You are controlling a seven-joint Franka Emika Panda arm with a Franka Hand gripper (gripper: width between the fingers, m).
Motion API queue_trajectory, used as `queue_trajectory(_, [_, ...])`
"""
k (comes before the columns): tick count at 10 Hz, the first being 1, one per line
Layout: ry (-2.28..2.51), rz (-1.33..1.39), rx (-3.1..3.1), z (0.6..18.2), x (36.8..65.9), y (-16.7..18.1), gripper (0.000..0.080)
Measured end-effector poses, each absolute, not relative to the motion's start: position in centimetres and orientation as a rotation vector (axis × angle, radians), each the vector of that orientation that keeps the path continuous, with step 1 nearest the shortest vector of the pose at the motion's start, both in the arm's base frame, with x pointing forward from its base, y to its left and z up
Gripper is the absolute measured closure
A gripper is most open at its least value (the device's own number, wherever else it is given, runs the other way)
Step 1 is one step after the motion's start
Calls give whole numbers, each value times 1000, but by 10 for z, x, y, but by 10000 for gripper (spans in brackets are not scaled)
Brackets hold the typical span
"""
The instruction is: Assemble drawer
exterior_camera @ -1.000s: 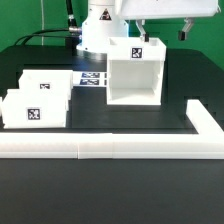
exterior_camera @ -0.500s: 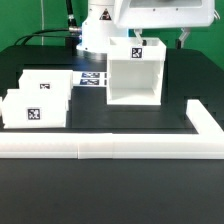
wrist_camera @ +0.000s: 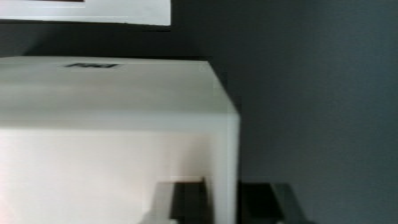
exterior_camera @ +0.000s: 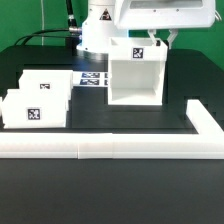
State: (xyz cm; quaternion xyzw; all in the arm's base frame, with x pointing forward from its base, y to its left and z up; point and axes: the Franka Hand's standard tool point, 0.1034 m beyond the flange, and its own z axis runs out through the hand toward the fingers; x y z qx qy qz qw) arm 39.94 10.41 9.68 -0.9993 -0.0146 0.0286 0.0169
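The drawer's large white housing [exterior_camera: 135,78] stands mid-table with its open side toward the front. The two small trays [exterior_camera: 40,98] sit one behind the other at the exterior view's left, tags facing front. My gripper [exterior_camera: 163,39] is over the housing's side wall at the exterior view's right. In the wrist view the gripper [wrist_camera: 224,206] straddles the top edge of that wall [wrist_camera: 222,150], with a dark finger [wrist_camera: 191,205] close against each face. The jaws look closed on the wall.
A long low white border wall [exterior_camera: 110,148] runs along the front and turns back at the exterior view's right. The marker board [exterior_camera: 92,79] lies flat behind the trays. The robot's base [exterior_camera: 98,35] stands behind the housing.
My gripper has come down slightly and closed from wide open, over the housing's side wall. The housing has shifted slightly toward the exterior view's right; the trays have not moved.
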Motion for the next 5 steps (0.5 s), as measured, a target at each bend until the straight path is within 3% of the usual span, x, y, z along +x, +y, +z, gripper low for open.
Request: queue_trajectory(5, [-45, 88, -3106, 97, 400, 104, 763])
